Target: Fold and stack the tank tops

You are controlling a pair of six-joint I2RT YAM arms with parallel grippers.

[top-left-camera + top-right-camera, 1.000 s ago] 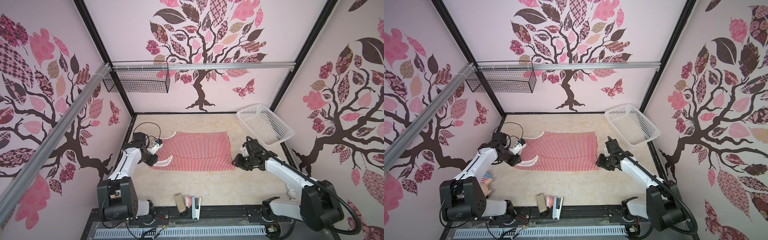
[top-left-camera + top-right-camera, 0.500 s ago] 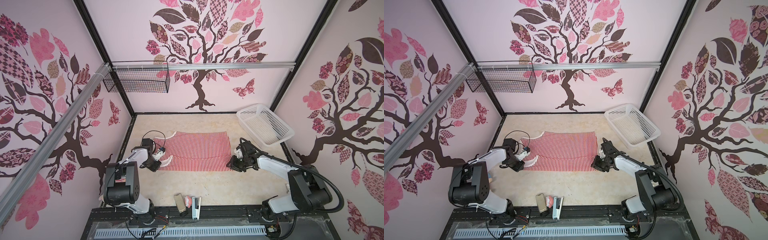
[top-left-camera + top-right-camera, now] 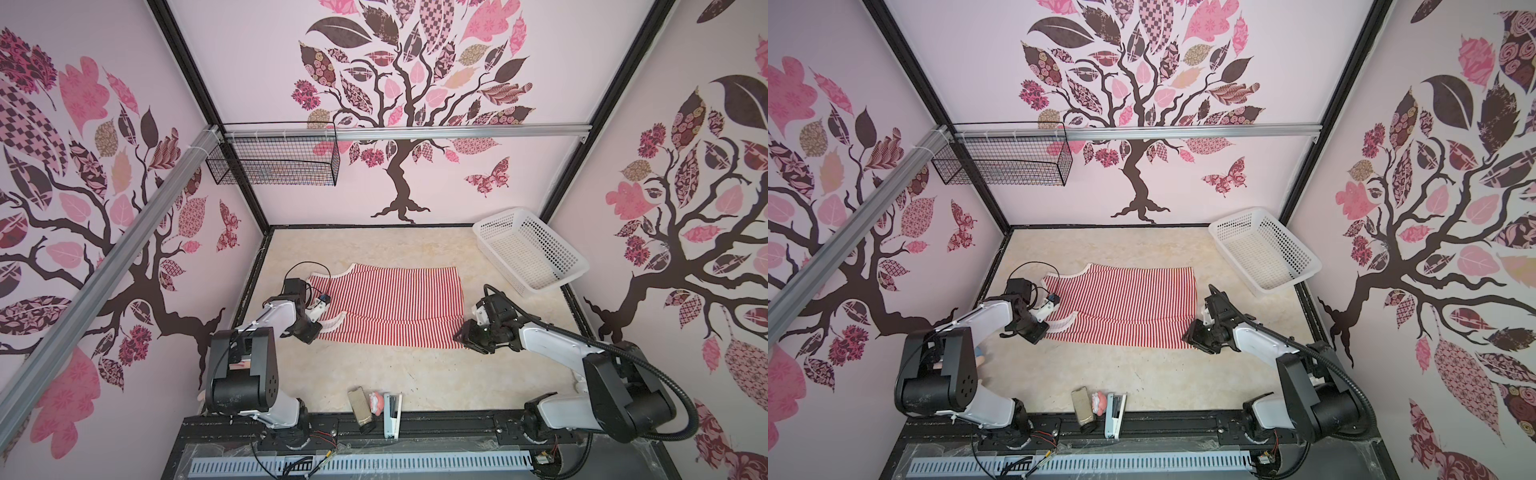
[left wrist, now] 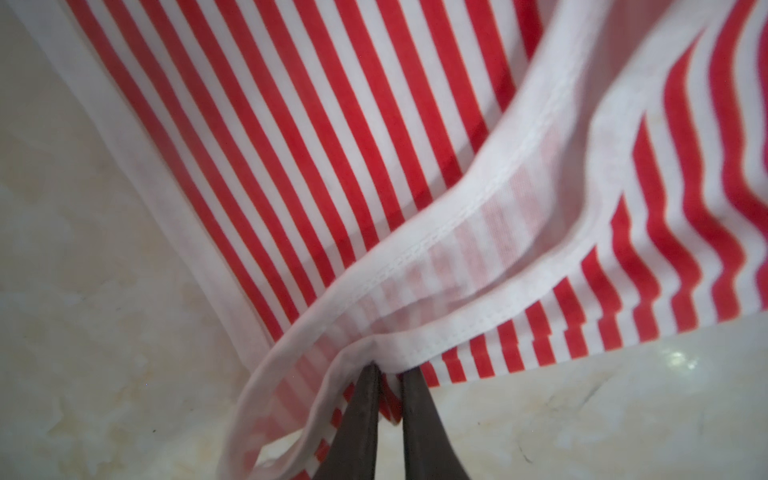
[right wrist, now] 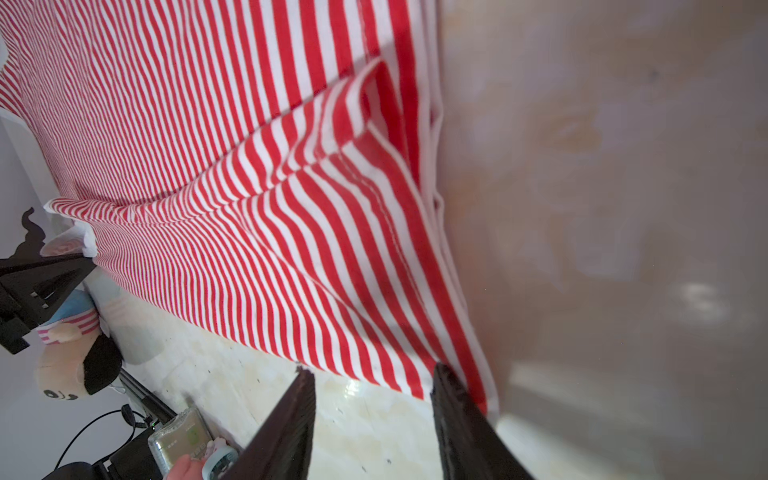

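While the top [image 3: 390, 307] is lying spread near the basket [image 3: 496, 259], folding is only starting, I judge: the left gripper [image 4: 392, 370] is pinching its trim [image 4: 415, 249] at the end far from the basket, the right gripper [image 5: 374, 370] is standing spread at the hem [image 5: 417, 249].

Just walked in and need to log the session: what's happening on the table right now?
Both grippers are at a red-and-white striped tank top lying spread out on the table. The left gripper is shut on the white-trimmed strap at its near corner. The right gripper sits at the near hem corner, jaws open, gripping nothing.
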